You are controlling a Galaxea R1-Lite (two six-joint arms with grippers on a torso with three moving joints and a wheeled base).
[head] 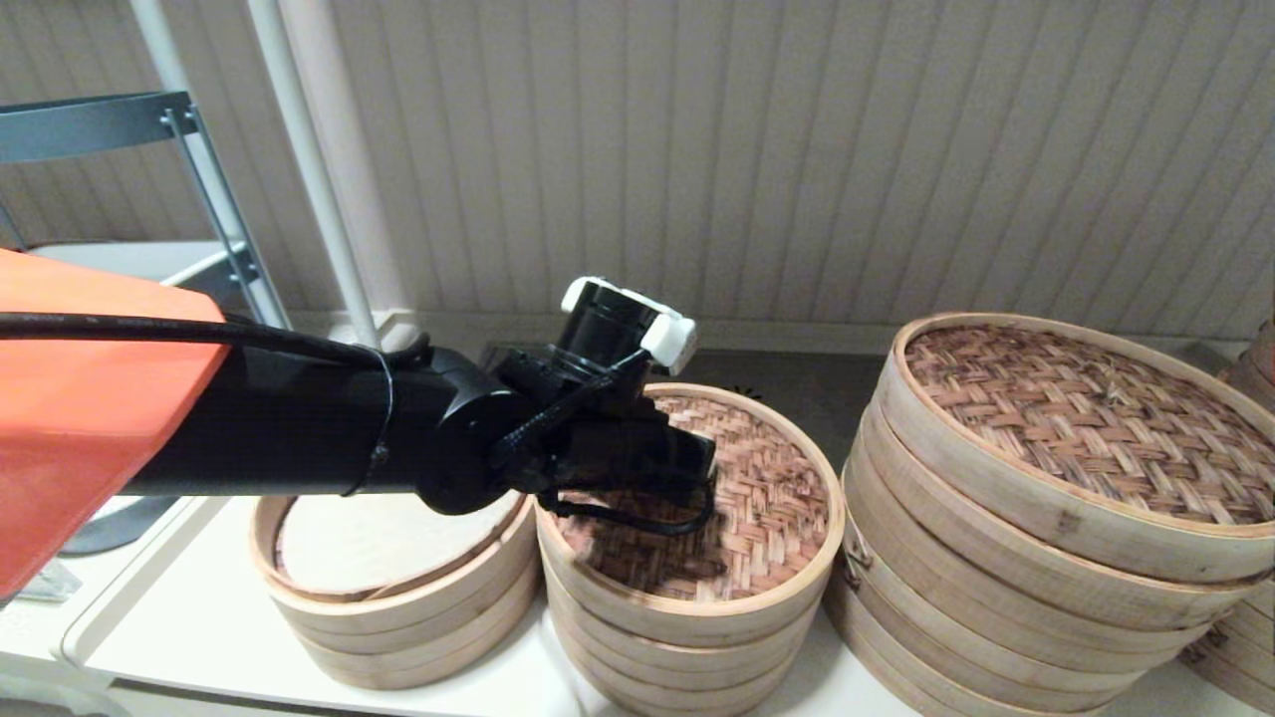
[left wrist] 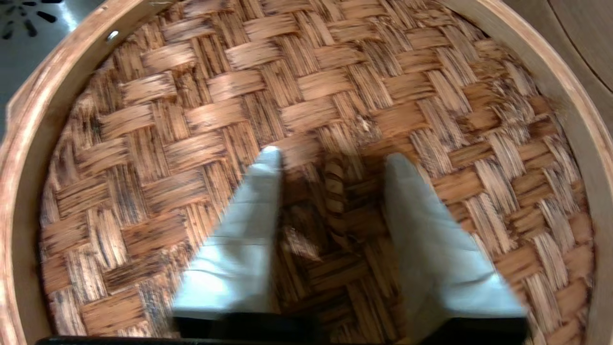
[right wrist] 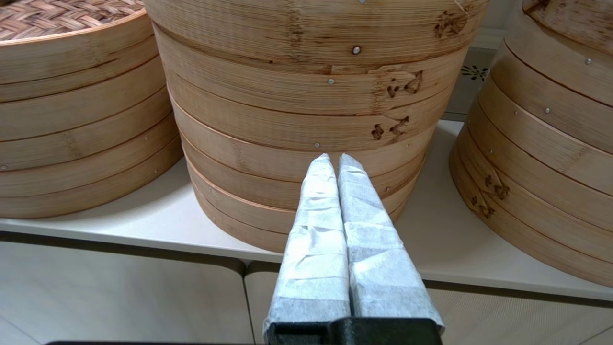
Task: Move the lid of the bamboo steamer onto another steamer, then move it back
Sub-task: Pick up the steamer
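On the left side of the white counter (head: 189,617) we see a small open steamer (head: 398,597) with a pale paper liner (head: 379,543) inside it, sitting just beside and below our left arm. Our left gripper (left wrist: 330,160) reaches over the next steamer stack (head: 677,647) and hangs right above the bamboo steamer lid (head: 767,498), which sits on top of that stack. The two fingers (left wrist: 249,225) are spread apart, one on each side of the little dark knot (left wrist: 335,191) in the middle of the lid, and they are not squeezing it. The tips look very close to the reddish-brown weave, but we cannot tell if they touch it. The pale wooden rim (left wrist: 28,158) goes all around the gripper. To the right of this gripper stands a much bigger steamer stack (head: 1016,597) with a big woven lid (head: 1086,428) on top. Our right gripper (right wrist: 334,160) is low down in front of that big stack, near the edge of the counter, with its two taped fingers (right wrist: 316,230) pressed together and nothing between them. One more stack (right wrist: 546,143) stands just to the right of it.
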